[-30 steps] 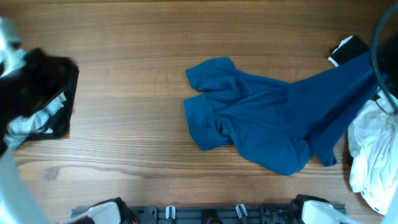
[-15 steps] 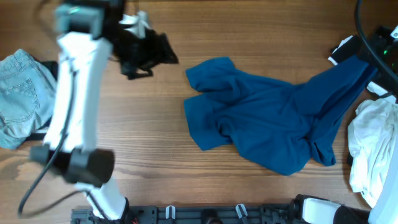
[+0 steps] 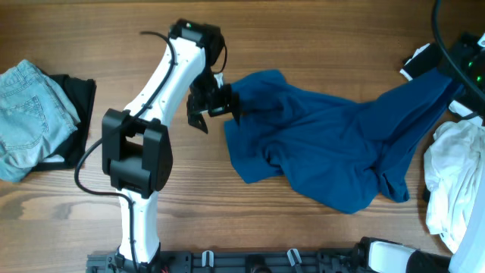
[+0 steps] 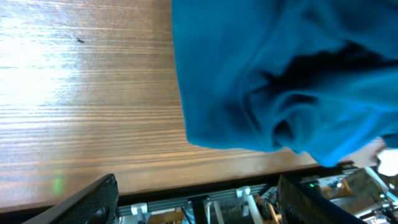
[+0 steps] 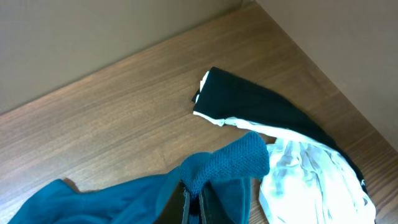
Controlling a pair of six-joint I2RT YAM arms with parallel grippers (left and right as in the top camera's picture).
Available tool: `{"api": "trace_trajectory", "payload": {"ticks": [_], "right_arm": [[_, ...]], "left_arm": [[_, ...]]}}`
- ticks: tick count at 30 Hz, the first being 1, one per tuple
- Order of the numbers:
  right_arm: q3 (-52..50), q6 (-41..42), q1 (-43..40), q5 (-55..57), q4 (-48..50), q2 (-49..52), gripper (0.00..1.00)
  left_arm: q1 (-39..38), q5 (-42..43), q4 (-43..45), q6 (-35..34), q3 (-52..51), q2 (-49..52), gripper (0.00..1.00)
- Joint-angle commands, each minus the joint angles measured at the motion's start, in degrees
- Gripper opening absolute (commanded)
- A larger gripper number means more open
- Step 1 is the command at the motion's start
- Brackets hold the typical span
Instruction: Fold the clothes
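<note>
A crumpled blue shirt [image 3: 318, 144] lies across the middle of the table. My left gripper [image 3: 214, 110] hovers at its left edge, open with nothing between the fingers. In the left wrist view the blue shirt [image 4: 280, 74] fills the upper right, and the left gripper [image 4: 199, 202] frames bare wood and the table's front rail. My right gripper [image 5: 196, 208] is shut on a bunched corner of the blue shirt [image 5: 239, 162]. From overhead, the right gripper [image 3: 457, 76] holds that corner at the far right.
Folded jeans [image 3: 30, 114] rest on a black garment [image 3: 79, 114] at the left. A white garment [image 3: 455, 182] is heaped at the right edge, with another black garment [image 3: 424, 59] behind it. The left arm [image 3: 163, 83] stretches up the table's left centre.
My left arm has swept from the left pile across to the blue shirt's left edge, and its jaws have opened. The right gripper has kept its hold in place.
</note>
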Motion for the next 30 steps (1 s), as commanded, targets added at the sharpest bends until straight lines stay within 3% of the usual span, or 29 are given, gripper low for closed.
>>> {"api": "trace_trajectory", "payload": {"ticks": [1,8,11,15,17,19,20,26,30], "right_arm": [[0.3,-1.1,-0.2,1.4,0.2,-0.7,0.04],[0.3,-1.1,-0.2,2.8,0.4,-0.7,0.04],[0.3,-1.1,-0.2,3.6,0.4,-0.7,0.04],[0.3,-1.1,-0.2,3.6,0.4,-0.7,0.04],[0.3,-1.1,-0.2,3.6,0.4,-0.7,0.04],[0.3,-1.1,-0.2,3.6,0.4,-0.7,0.04],[0.3,-1.1,-0.2,3.6,0.4,-0.7,0.04],[0.3,-1.1,-0.2,3.6,0.4,-0.7,0.04],[0.3,-0.1,-0.2,2.7,1.1,-0.7,0.04]], "left_arm": [[-1.2,1.8,5.5,0.9,-8.0,0.6,0.82],[-6.4,4.2,19.6,0.9,-18.1,0.6,0.74],[-8.1,4.0,22.9,0.8,-18.8,0.6,0.63],[-9.9,-0.2,24.5,-3.6,-18.8,0.6,0.61],[-10.3,-0.3,24.7,-3.6,-18.8,0.6,0.43],[-10.4,-0.3,25.1,-3.6,-18.8,0.6,0.11],[-10.3,-0.4,25.4,-3.6,-18.8,0.6,0.04],[-6.3,-4.2,26.1,-3.6,-18.0,-0.2,0.04],[2.3,-9.2,27.3,-3.2,-12.7,-2.3,0.04]]}}
